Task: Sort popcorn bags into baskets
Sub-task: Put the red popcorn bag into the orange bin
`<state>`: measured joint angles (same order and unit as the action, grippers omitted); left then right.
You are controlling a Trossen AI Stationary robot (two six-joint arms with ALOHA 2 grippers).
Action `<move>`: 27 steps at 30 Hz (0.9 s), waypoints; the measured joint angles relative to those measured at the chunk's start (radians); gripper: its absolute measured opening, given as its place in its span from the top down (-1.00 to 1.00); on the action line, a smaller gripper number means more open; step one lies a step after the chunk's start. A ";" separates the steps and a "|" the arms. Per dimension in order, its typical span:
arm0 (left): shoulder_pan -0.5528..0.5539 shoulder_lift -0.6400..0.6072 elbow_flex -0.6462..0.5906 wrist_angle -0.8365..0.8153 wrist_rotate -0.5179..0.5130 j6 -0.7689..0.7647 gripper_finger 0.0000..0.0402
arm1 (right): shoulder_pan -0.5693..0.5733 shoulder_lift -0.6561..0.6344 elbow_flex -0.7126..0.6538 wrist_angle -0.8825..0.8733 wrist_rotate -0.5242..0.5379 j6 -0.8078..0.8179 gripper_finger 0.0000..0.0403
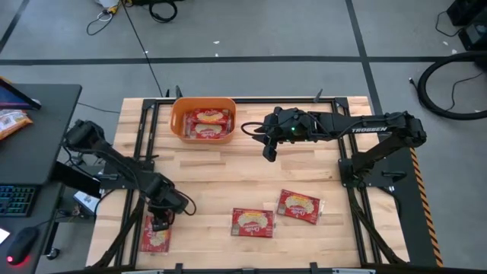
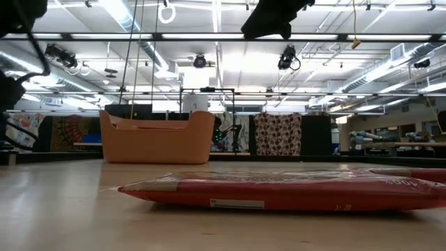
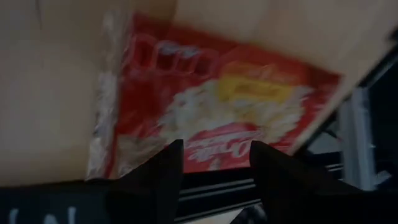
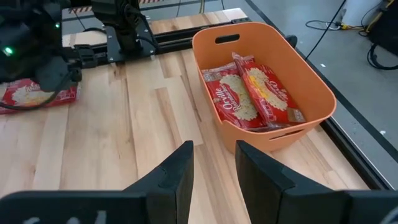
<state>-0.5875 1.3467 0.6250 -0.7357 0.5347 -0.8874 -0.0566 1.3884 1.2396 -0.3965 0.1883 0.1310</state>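
Overhead and wrist views of a wooden table [image 1: 228, 175] with two arms. An orange basket [image 1: 202, 120] stands at the far edge, left of centre, holding two popcorn bags [image 4: 252, 96] side by side. Three more bags lie flat along the near side: one at the near left corner [image 1: 155, 234], one near the middle [image 1: 253, 222], and one just right of it [image 1: 300, 205], close beside but apart from the middle bag. The left hand [image 1: 160, 222] is low over the far end of the corner bag, its fingers [image 3: 163, 177] spread with the bag's edge showing between them; whether they touch it cannot be told. The right hand [image 1: 269, 151] hangs above bare table just right of the basket, fingers [image 4: 180, 171] spread and holding nothing.
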 joint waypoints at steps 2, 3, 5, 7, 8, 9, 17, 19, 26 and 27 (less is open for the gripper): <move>-0.007 0.023 -0.015 0.013 0.005 0.000 0.07 | 0.000 0.000 0.000 0.000 0.000 0.000 0.38; -0.011 0.036 -0.023 0.022 0.005 0.001 0.07 | 0.000 0.000 0.000 0.000 0.000 0.000 0.38; -0.019 0.062 -0.032 0.034 -0.001 0.017 0.07 | 0.001 0.000 0.000 0.001 -0.001 0.000 0.38; -0.027 0.089 -0.033 0.053 -0.030 0.042 0.07 | 0.002 0.000 0.000 0.003 -0.001 0.000 0.38; -0.032 0.101 -0.032 0.060 -0.043 0.053 0.07 | 0.002 0.000 0.000 0.004 -0.001 0.000 0.38; -0.034 0.110 -0.031 0.065 -0.052 0.060 0.07 | 0.002 0.000 0.000 0.005 -0.002 0.000 0.38; 0.036 0.104 -0.021 0.107 -0.314 0.058 0.07 | 0.002 0.000 0.000 0.022 -0.002 0.000 0.38; 0.074 0.106 -0.002 0.105 -0.412 0.058 0.07 | 0.002 0.000 0.000 0.033 -0.002 -0.001 0.38; 0.163 0.114 0.184 0.047 -0.819 0.119 0.07 | 0.001 0.000 0.000 0.061 -0.002 -0.002 0.38; 0.166 0.113 0.216 0.038 -0.865 0.151 0.07 | 0.001 0.000 0.000 0.061 -0.002 -0.002 0.38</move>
<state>-0.4214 1.4597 0.8414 -0.6974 -0.3308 -0.7362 -0.0555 1.3884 1.2396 -0.3359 0.1867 0.1287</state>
